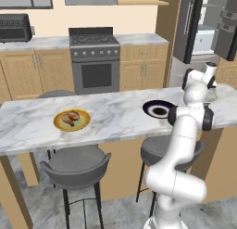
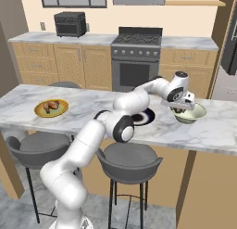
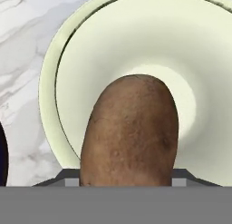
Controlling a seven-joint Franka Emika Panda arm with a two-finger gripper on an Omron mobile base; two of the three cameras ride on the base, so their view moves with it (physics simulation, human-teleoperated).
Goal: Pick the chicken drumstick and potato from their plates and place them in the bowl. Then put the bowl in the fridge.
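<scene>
From my seat I saw the pincer (image 2: 181, 108) hanging just over the bowl (image 2: 196, 113), which sat on the marble desk (image 2: 92, 107) toward its right end, in front of the fridge (image 1: 194, 28). Through the hand camera the potato (image 3: 129, 132) stood up between the fingers, clamped in the pincer, with the pale inside of the bowl (image 3: 113, 46) spread directly beneath it; I could not tell whether the potato touched the bowl's floor. The dark navy plate (image 2: 147, 116) lay bare on the desk just left of the bowl, partly behind the arm's elbow. Well apart, near the desk's left end, the chicken drumstick (image 1: 71, 118) rested on the golden-yellow plate (image 1: 84, 124). The fridge door (image 1: 189, 26) stood swung wide, showing a white interior. Two grey stools (image 1: 76, 163) stood tucked along the near edge of the desk.
</scene>
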